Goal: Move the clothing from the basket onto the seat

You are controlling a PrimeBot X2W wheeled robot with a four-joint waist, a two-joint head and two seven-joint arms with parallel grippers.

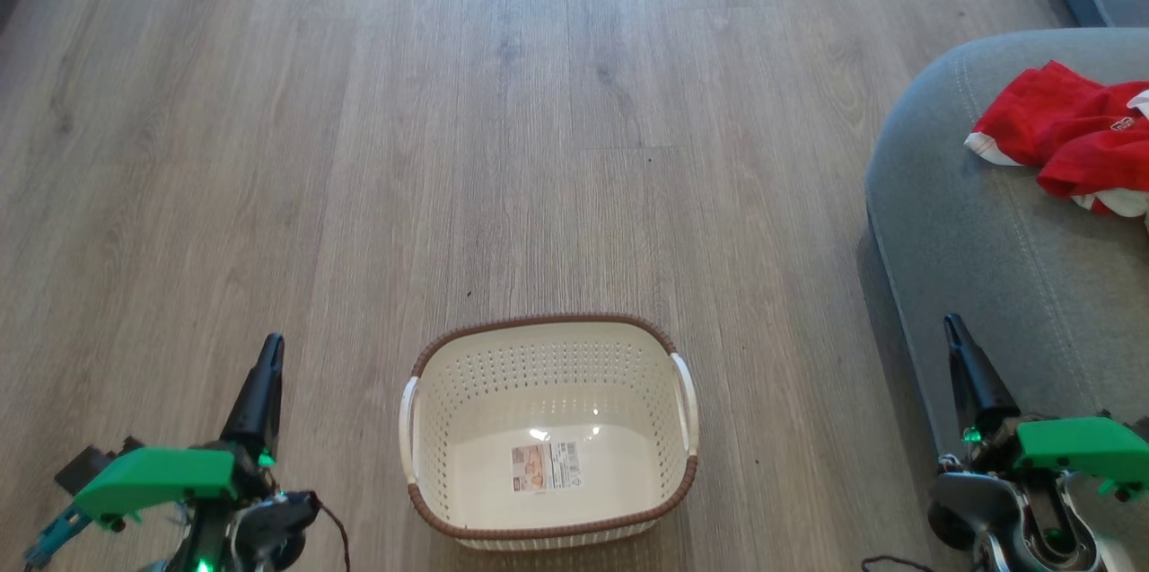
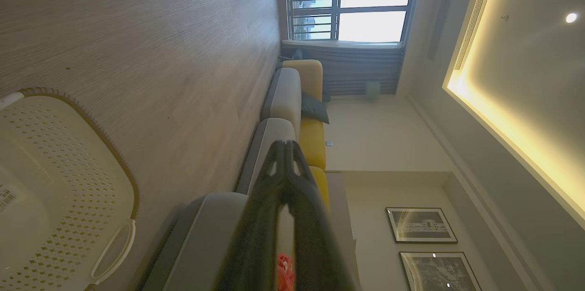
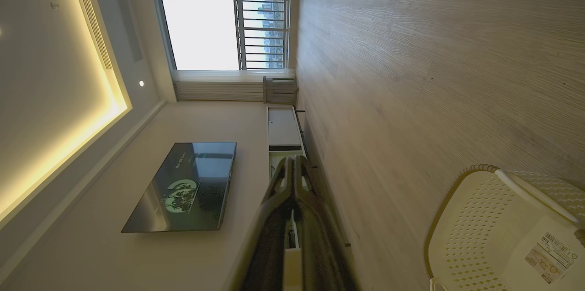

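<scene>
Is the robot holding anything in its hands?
No. The left gripper and right gripper are both shut on nothing; the red clothing lies on the seat.

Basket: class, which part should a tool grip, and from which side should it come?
Probably a white side handle of the basket, from above: it stands upright and empty on the floor, and each handle bows outward, leaving a gap for a finger.

I make out no legible text, label sticker (image 1: 546, 467) on the basket (image 1: 539, 374) floor shows a barcode and print too small for me, mark on red garment (image 1: 1059, 127) blurred, wall screen (image 3: 183, 186) glyphs unreadable
</scene>
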